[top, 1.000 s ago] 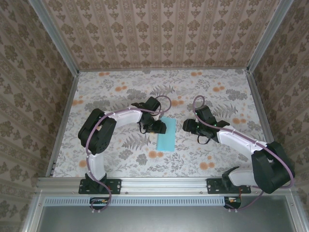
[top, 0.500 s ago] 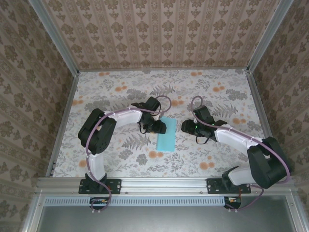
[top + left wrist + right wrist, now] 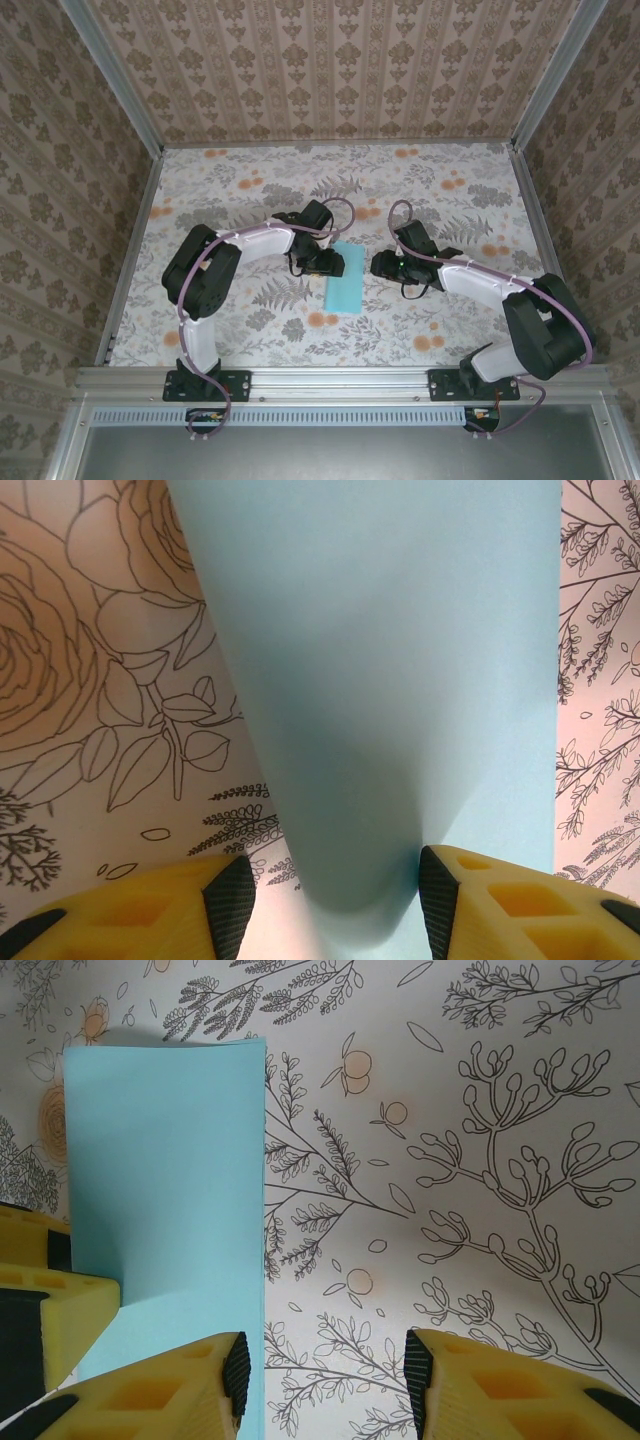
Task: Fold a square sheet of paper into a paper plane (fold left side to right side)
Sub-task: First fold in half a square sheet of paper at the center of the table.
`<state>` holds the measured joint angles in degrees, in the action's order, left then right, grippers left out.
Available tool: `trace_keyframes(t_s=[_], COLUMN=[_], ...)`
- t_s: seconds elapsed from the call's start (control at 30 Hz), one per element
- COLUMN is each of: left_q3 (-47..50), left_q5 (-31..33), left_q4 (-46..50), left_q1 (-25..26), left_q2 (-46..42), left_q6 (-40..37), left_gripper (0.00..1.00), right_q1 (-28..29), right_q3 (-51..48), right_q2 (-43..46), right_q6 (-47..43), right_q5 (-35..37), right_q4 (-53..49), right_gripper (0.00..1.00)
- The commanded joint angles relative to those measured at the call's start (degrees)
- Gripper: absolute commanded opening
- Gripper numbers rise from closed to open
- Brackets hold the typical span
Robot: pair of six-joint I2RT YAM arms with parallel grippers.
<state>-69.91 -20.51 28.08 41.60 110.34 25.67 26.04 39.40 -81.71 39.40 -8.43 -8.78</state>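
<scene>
The square sheet of paper (image 3: pixel 343 280), light cyan-blue, lies mid-table doubled over into a narrow rectangle; no paper plane is in view. My left gripper (image 3: pixel 329 262) is at the sheet's far left part. In the left wrist view the paper (image 3: pixel 400 660) bulges up in a soft rounded fold between the half-open fingers of that gripper (image 3: pixel 337 905); the right pad touches it, the left pad stands apart. My right gripper (image 3: pixel 381 266) hovers open just right of the sheet. In the right wrist view the right gripper (image 3: pixel 325 1372) has bare table between its fingers, its left finger over the paper's (image 3: pixel 165 1160) straight right edge.
The floral tabletop (image 3: pixel 450 200) stretches all around the sheet, walled by patterned panels at the back and sides. A yellow finger of the left gripper (image 3: pixel 40 1310) rests on the paper at the right wrist view's left edge. An aluminium rail (image 3: pixel 340 380) runs along the near edge.
My right gripper has slid left toward the sheet's right edge and its jaws have narrowed a little. The left arm and the paper have not moved.
</scene>
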Motion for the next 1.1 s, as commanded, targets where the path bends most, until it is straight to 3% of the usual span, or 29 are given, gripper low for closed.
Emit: trace_keyframes(t_s=[0.0, 1.07], left_q3=[1.59, -0.03], left_q5=[-0.66, -1.04], left_q4=[-2.68, -3.47], left_q1=[2.36, 2.15], left_q2=[5.32, 6.99], left_q6=[-1.59, 1.23], left_gripper=[0.52, 0.53], right_q1=[0.28, 0.32], right_q3=[1.30, 2.09], right_q2=[-0.12, -0.63], right_q6=[0.60, 0.03], right_q5=[-0.52, -1.02], right_q4=[0.67, 0.08], right_gripper=[0.47, 0.47])
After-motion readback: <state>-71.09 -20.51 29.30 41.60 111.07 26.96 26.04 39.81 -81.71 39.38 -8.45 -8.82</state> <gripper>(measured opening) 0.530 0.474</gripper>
